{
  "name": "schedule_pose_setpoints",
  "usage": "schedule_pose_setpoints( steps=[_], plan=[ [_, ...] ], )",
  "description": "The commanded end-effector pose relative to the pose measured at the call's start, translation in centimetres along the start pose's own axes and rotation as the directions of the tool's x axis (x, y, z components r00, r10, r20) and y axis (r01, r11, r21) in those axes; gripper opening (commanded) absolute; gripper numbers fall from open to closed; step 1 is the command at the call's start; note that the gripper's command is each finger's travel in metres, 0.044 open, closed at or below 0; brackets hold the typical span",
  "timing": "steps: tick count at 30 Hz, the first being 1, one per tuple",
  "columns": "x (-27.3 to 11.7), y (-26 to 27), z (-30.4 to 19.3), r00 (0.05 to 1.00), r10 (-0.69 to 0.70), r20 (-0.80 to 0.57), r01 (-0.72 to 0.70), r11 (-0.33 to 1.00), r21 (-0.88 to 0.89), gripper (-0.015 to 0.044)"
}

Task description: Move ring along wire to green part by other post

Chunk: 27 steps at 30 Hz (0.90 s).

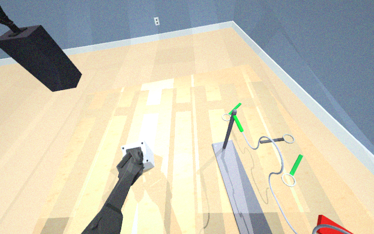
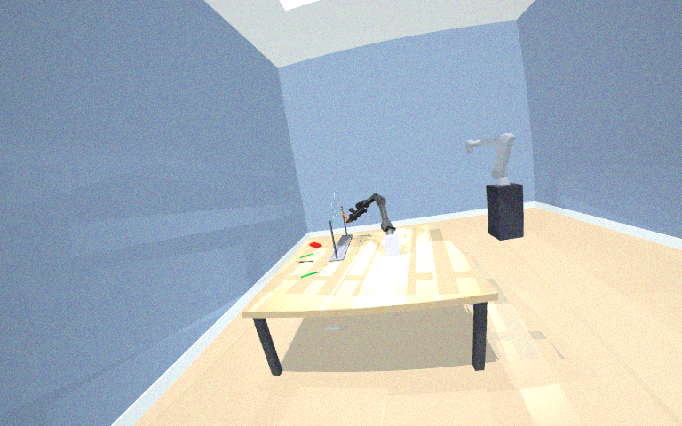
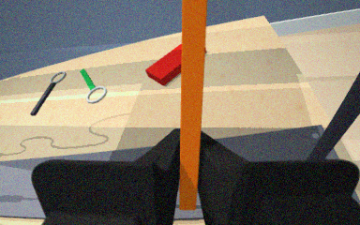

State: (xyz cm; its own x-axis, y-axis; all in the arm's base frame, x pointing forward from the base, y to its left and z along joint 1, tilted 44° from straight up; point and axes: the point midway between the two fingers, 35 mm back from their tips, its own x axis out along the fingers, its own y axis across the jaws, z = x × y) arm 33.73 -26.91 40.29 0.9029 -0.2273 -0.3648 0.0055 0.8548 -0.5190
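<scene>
Ring with orange handle [image 2: 344, 216] [image 3: 192, 94], one: at the far end of the wire stand in the exterior view, raised above the table, the handle tilted there. The hoop is too small in the exterior view to place exactly on the wire.

Gripper [image 2: 349, 219] [image 3: 186, 135], one: nearly closed, its two black fingers clamped on either side of the orange handle, whose lower end shows between them in the wrist view.

Arm [image 1: 113, 201] [image 2: 384, 210], one, dark: on a white base [image 1: 149, 165] [image 2: 392, 246], right of the stand in the exterior view, reaching left.

Wire [image 1: 281, 157], one: grey and wavy, with a green part [image 1: 238, 123] beside the near post [image 1: 229, 132] [image 2: 332, 240] as the exterior view has it. No ring hangs on that green part.

Far post [image 2: 344, 224] [image 3: 337, 122], one: dark, at the right edge of the wrist view.

Base plate [image 1: 234, 179] [image 2: 342, 248], one: grey, long, under both posts.

Loose on the table [image 2: 372, 310], left of the stand in the exterior view: a red block [image 1: 328, 224] [image 2: 315, 245] [image 3: 164, 69], farthest; a green-handled ring [image 1: 296, 165] [image 2: 306, 256] [image 3: 87, 81]; a black-handled ring [image 1: 270, 141] [image 2: 304, 261] [image 3: 43, 98]; a second green-handled ring [image 1: 234, 108] [image 2: 309, 274], nearest.

Black pedestal [image 1: 41, 60] [image 2: 505, 210], one: far right, well apart from the table, bearing a pale arm [image 2: 503, 155].
</scene>
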Motion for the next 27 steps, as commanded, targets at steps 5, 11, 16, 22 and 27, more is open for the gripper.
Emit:
schedule_pose_setpoints(
  steps=[5,11,16,22,27],
  plan=[
    [0.0,2.6,0.0,0.996,0.087,0.008,-0.088,0.985,0.147,-0.015],
    [-0.3,4.6,0.4,0.987,0.156,0.025,-0.157,0.951,0.266,-0.015],
    [-0.5,6.2,0.9,0.977,0.208,0.045,-0.21,0.909,0.359,-0.015],
    [-1.0,7.9,1.8,0.96,0.269,0.076,-0.272,0.841,0.467,-0.015],
    [-1.5,9.4,2.7,0.942,0.318,0.109,-0.323,0.767,0.555,-0.015]
  ],
)
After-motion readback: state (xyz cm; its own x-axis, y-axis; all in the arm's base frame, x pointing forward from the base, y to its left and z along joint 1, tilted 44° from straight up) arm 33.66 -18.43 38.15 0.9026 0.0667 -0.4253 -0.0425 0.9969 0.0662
